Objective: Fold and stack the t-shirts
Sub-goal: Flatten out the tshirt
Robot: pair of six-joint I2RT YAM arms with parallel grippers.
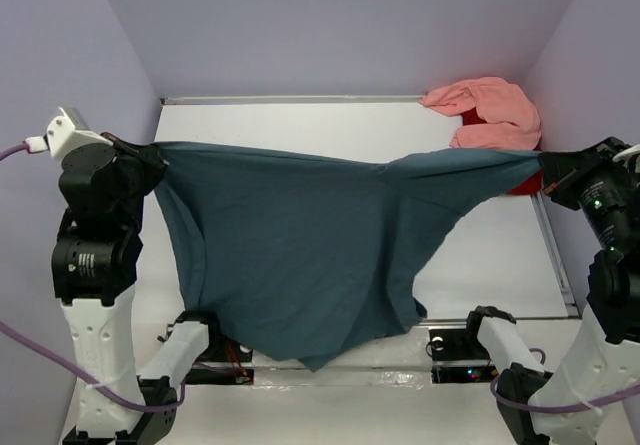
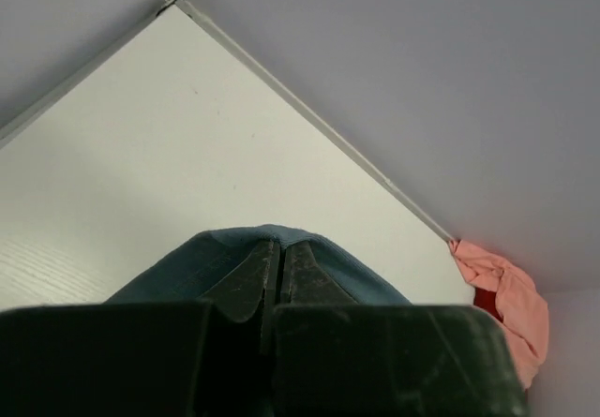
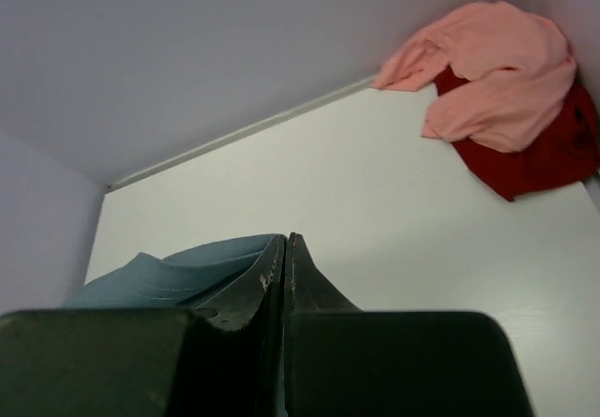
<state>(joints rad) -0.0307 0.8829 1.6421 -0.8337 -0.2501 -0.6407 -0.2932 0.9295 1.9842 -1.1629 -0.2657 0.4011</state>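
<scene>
The teal t-shirt [image 1: 300,245] hangs stretched above the table [image 1: 300,120] between the left gripper [image 1: 152,155] and right gripper [image 1: 545,170], each pinched tight on its cloth, the pink shirt [image 1: 490,105] and red shirt [image 3: 534,164] heaped far right.

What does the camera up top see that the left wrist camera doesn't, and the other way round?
Only the top camera: the whole blue shirt hanging stretched between the left hand and right hand. Only the left wrist camera: close up, its fingers pinched shut on the shirt's edge. Both: the pink shirt lying over the red shirt in a corner of the white table.
</scene>
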